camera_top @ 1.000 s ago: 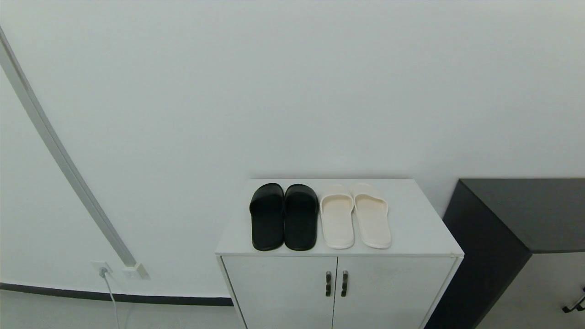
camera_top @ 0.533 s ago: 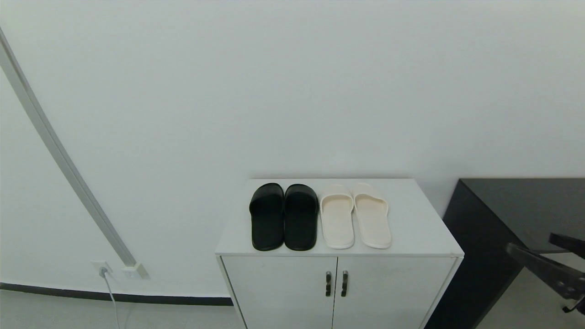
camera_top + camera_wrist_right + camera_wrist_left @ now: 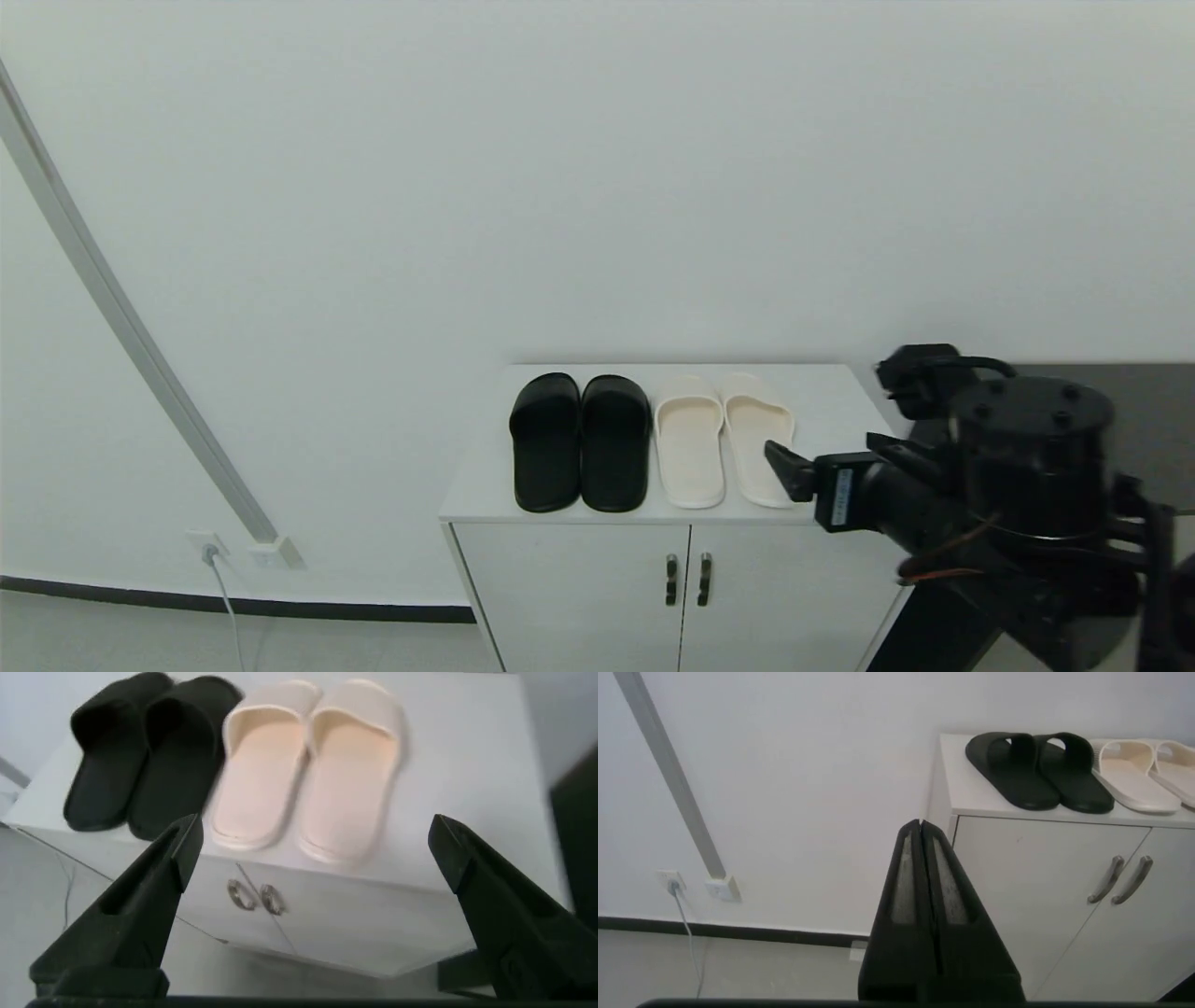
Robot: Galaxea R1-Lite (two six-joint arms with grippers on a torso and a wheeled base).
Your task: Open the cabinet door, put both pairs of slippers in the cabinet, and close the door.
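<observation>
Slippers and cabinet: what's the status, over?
Left claw shut, right claw open near cream slippers. Black slippers beside them, all atop cabinet, doors shut. No obstacle seen at doors.

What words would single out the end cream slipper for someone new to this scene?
Find the white two-door cabinet against the wall; four slippers lie in a row on top. The black pair is on the left, the cream pair on the right. Pick the cream slipper at the row's right end: its only neighbour is its own mate.
</observation>
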